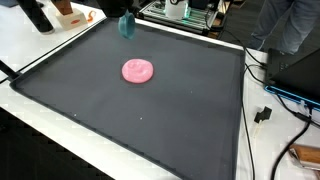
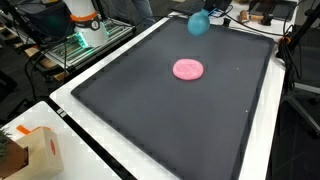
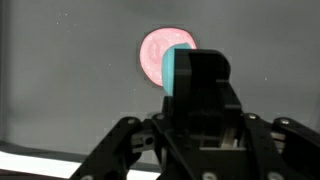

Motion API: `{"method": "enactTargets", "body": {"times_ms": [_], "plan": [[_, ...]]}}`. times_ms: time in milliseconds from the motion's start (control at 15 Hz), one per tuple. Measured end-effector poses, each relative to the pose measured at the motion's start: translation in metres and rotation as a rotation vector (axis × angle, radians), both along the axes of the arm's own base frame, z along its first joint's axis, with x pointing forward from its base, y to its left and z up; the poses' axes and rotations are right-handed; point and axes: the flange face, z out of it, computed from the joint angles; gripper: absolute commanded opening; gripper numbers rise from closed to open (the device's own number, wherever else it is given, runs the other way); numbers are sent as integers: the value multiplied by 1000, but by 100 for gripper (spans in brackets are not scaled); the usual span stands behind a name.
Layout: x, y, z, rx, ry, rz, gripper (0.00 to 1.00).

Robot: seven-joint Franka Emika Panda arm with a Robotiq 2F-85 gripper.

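A pink round disc [image 1: 137, 70] [image 2: 187, 69] lies flat near the middle of a dark mat [image 1: 120, 120] [image 2: 170, 130]. A small teal object [image 1: 126, 25] [image 2: 198, 22] hangs blurred above the mat's far edge; the arm above it is cut off in both exterior views. In the wrist view my gripper [image 3: 195, 65] fills the lower middle, its black fingers [image 3: 205, 75] half open with the teal object [image 3: 174, 70] showing along their left side. The pink disc [image 3: 155, 50] lies on the mat beyond the fingertips, partly hidden by them.
A white table rim [image 1: 60, 125] borders the mat. Cables and a plug [image 1: 264, 113] lie beside it, with a cardboard box [image 2: 25, 152] at one corner. An equipment rack [image 2: 80, 45] and a person [image 1: 290, 25] stand along the far sides.
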Motion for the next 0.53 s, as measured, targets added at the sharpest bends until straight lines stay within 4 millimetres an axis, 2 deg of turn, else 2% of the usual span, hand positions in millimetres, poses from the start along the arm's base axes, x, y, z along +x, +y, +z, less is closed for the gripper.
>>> {"method": "enactTargets", "body": {"times_ms": [267, 400, 533], "plan": [[3, -5, -6, 24, 11, -8, 25], [7, -17, -11, 106, 26, 7, 25], [11, -37, -15, 205, 28, 25, 25]]}}
